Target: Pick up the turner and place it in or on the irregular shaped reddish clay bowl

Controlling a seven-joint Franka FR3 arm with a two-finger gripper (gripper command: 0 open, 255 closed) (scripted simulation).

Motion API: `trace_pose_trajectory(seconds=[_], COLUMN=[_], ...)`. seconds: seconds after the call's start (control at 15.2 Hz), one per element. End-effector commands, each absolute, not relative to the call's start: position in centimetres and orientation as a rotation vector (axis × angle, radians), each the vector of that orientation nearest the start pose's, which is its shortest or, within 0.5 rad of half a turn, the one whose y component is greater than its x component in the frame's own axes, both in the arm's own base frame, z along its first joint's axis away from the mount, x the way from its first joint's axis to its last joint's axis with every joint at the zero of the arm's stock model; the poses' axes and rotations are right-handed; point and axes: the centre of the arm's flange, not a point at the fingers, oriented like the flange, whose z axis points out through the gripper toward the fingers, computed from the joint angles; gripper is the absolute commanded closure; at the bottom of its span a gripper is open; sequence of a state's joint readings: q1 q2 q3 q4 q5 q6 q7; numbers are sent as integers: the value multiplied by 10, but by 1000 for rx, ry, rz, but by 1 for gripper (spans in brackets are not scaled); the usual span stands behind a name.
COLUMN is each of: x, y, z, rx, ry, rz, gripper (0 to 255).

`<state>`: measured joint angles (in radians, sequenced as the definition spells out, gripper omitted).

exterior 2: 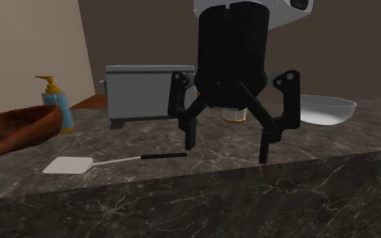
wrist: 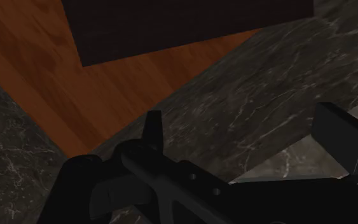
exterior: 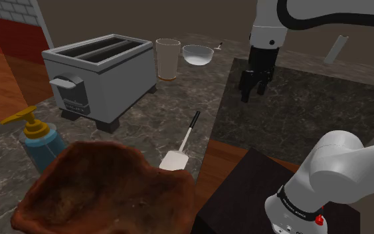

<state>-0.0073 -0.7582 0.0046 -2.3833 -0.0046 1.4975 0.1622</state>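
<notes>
On the dark marbled counter [exterior: 145, 113], as the shoulder view has it, the turner [exterior: 183, 141] lies flat. Its white blade is near the rim of the reddish clay bowl [exterior: 99, 147] and its black handle points away toward a beige tumbler [exterior: 167, 58]. A grey toaster [exterior: 99, 73] stands at that view's left, with a blue soap dispenser [exterior: 42, 139] in front of it and a clear glass bowl [exterior: 197, 54] beside the tumbler. The gripper [exterior: 253, 85] hangs over a darker stretch of counter at the view's right, well apart from the turner.

The second exterior view faces the gripper from close in front and settles what the shoulder view leaves small: the two fingers are spread wide, nothing is between them, and their tips are above the stone. From here the turner lies behind and to the view's left, with its blade clearly apart from the clay bowl. The tumbler is mostly hidden behind the hand.

The wrist view adds the ground below: a wood floor [wrist: 107, 83], a dark box [wrist: 184, 25] and the counter's edge. The fingers stand apart and hold nothing.
</notes>
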Motion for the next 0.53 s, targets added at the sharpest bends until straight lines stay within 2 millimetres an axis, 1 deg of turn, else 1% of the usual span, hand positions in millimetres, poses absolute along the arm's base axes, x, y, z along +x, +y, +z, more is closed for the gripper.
trace_pose_trajectory(seconds=[0.0,0.26,0.46], x=[304,297,299], y=[-1,51,90], z=[563,555,549], rx=[-3142,-3105,-3055], ry=[262,588,829], rz=[200,142,97], gripper=[0,0,0])
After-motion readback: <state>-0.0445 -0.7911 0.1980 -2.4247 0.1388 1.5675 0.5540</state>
